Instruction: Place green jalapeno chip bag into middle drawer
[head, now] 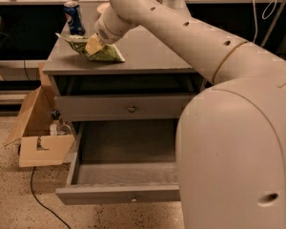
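Note:
The green jalapeno chip bag (105,54) lies crinkled on the grey cabinet top (148,51), near its front left. My gripper (93,45) comes down from the right and rests on the bag's middle, covering some of it. The middle drawer (119,193) is pulled out wide below, with its inside bare and a small pale knob on its front panel.
A blue soda can (75,17) stands upright behind the bag at the back left of the cabinet top. A closed grey drawer front with a darker knob (131,109) sits above the open drawer. An open cardboard box (40,135) and a black cable (38,199) lie on the floor at the left. My arm's body fills the right side.

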